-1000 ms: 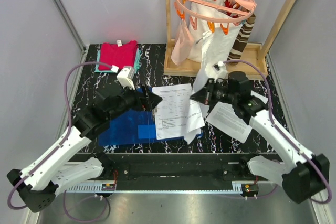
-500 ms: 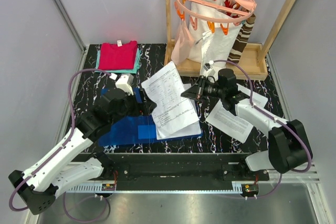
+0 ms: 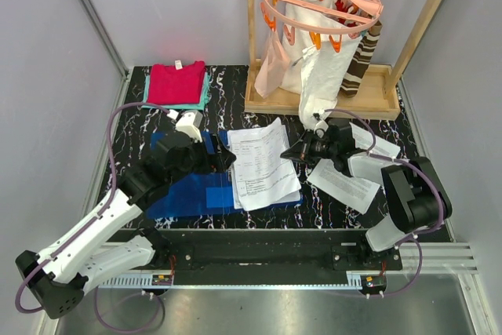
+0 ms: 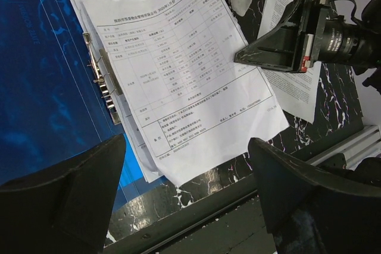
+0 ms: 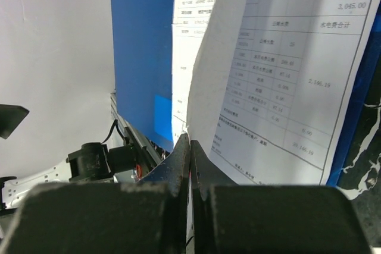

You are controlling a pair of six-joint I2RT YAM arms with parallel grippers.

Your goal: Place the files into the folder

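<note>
The blue folder [image 3: 184, 190] lies open on the table; it also shows in the left wrist view [image 4: 41, 69], with a metal clip [image 4: 102, 84] along the stack's left edge. A stack of printed sheets [image 3: 263, 166] lies on its right half, seen too in the left wrist view [image 4: 184, 81]. My right gripper [image 3: 292, 151] is shut on the right edge of the top sheet [image 5: 280, 75], low over the table. My left gripper [image 3: 226, 154] is open and empty, hovering above the stack's left side. More sheets [image 3: 345, 182] lie on the table under the right arm.
Folded red and teal cloths [image 3: 177, 84] lie at the back left. A wooden stand [image 3: 271, 100] with an orange peg hanger [image 3: 321, 1] and hanging garments rises at the back right. Grey walls close both sides. The table's front rail [image 4: 238, 206] runs below the stack.
The right gripper has brought the raised sheet down until it lies nearly flat on the stack over the folder. The left gripper has stayed near the folder's spine.
</note>
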